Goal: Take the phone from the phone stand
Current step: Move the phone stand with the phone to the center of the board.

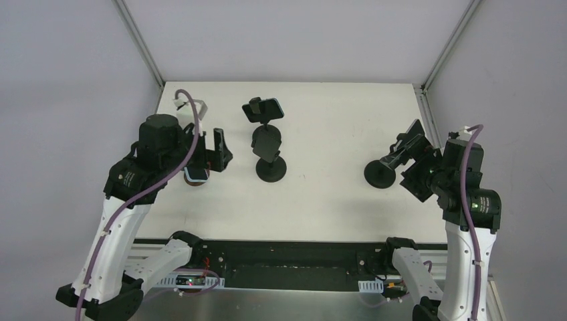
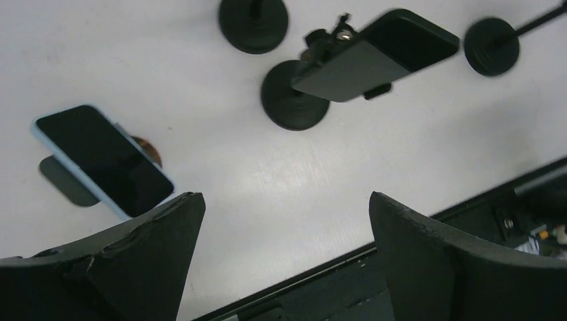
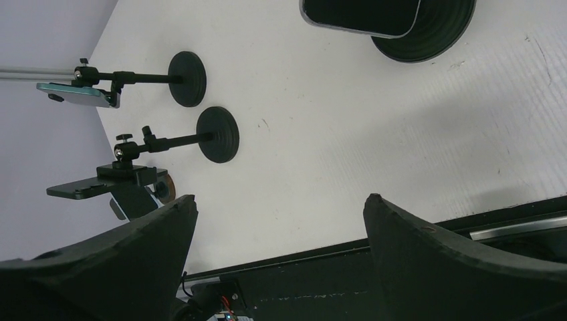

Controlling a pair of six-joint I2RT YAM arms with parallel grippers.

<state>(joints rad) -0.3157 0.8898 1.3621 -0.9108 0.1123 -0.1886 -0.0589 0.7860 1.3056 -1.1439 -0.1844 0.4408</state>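
**Four phones on a white table, both grippers empty**

Shows a white table point(image 1: 321, 200) with phone stands at left, centre and right.

At left: left gripper point(image 2: 284, 200) with fingers spread wide, pinching nothing, hanging above a light-blue-cased phone point(image 2: 103, 160). Phone screen-up and tilted, over a grey holder point(image 2: 63, 182) and a brown disc point(image 2: 148, 151). Just beside one fingertip in the left wrist view, not touched.

At centre: front centre stand point(image 1: 271, 170) with a round black base, carrying a dark phone point(image 1: 267, 142) clamped at the top of its stem. Behind it, rear centre stand point(image 1: 265, 124), its base partly hidden in the top view, holding a blue-edged phone point(image 1: 264, 108) crosswise.

At right: right stand point(image 1: 379, 175), stem leaning toward the table's right edge, with a black phone point(image 1: 412, 136) mounted at its upper end. Right gripper point(image 3: 277, 199) likewise spread apart and holding nothing, close to this phone. In the right wrist view the phone sits at the top edge of the frame, in front of the ribbed base and ahead of the fingers. No contact visible.

All four phones on their supports, none lifted clear.
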